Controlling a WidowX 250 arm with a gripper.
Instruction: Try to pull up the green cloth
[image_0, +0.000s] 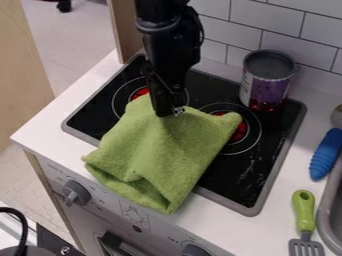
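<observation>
The green cloth (157, 152) lies over the left and middle part of the black stovetop, its lower end spread across the white counter's front edge. My black gripper (170, 111) comes down from the top of the camera view, its tip at the cloth's upper part, between the two left and right burner rings. The cloth is slightly creased around the tip. Whether the gripper holds the cloth cannot be made out.
A purple can (268, 80) stands on the stovetop's back right corner. On the counter to the right are a blue toy (326, 154) and a green-handled spatula (304, 212), beside the grey sink rim (326, 212). Knobs line the stove's front; a tiled wall rises behind.
</observation>
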